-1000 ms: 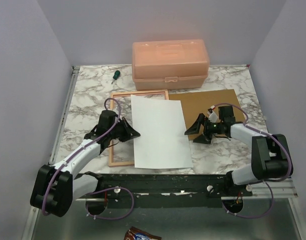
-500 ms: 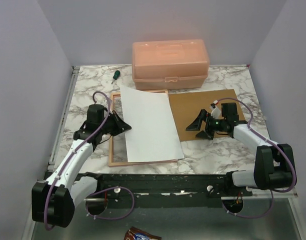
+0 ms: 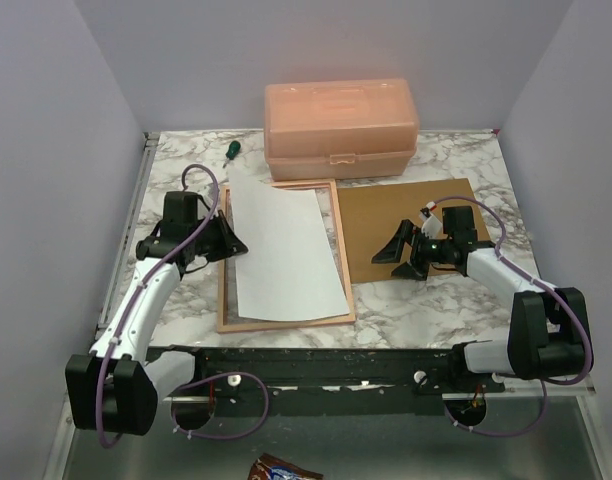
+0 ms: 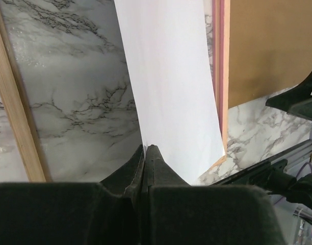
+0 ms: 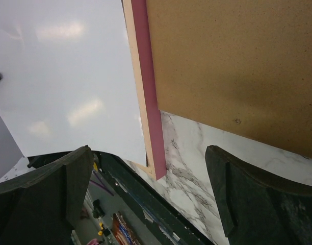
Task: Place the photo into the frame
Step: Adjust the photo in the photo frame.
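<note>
Photo [image 3: 283,250] has slid left since the earlier frame, off the brown backing board [image 3: 386,205] and over the frame [image 3: 286,322], and the left arm has pulled back left with it. We see the left gripper [image 4: 146,151] clamped tight on the photo's left edge. The photo lies white side up and skewed over the frame opening, its far corner poking past the far rail and its near right corner at the pink right rail. The right gripper [image 3: 399,257] hangs over the backing board with its jaws spread wide, holding nothing. A peach toolbox [image 3: 341,125] sits at the back of the marble table [image 3: 176,170].
</note>
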You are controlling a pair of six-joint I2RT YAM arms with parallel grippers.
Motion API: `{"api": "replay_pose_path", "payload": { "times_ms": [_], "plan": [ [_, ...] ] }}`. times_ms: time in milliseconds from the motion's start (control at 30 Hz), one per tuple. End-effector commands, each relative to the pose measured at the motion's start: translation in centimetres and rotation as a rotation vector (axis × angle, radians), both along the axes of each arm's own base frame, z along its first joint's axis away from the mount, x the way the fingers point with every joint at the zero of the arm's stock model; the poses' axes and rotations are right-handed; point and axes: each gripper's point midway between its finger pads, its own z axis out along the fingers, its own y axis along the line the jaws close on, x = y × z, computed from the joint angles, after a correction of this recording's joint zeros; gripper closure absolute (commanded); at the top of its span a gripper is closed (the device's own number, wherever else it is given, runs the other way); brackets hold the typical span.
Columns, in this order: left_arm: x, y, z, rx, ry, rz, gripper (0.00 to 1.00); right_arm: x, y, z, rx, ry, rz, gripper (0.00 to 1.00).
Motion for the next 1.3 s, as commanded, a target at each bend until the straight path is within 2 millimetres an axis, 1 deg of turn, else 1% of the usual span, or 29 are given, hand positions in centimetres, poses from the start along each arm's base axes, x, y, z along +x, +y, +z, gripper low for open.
{"api": "replay_pose_path", "payload": {
  "times_ms": [0,133,567,1000,1133,1267],
  "plan": [
    [-0.4,1.2,-0.5,0.104,0.021,-0.058,1.00,0.1,0.0,0.1,-0.017,-0.010,0.012,0.00],
    [0.1,1.2,-0.6,0.118,0.019,-0.072,1.00,0.0,0.0,0.0,-0.012,-0.005,0.015,0.00],
    [2.1,-0.2,-0.3,0.038,-0.008,-0.098,1.00,-0.2,0.1,-0.3,-0.010,0.001,0.023,0.00],
    [4.3,-0.3,0.1,0.036,-0.036,-0.073,1.00,-0.3,0.1,-0.6,-0.010,0.012,0.030,0.00],
    [5.0,-0.3,0.0,0.036,-0.030,-0.064,1.00,-0.3,0.1,-0.6,-0.008,0.014,0.030,0.00],
    [5.3,-0.2,-0.5,0.036,-0.015,-0.050,1.00,-0.3,0.1,-0.7,-0.009,0.017,0.031,0.00]
  ]
}}
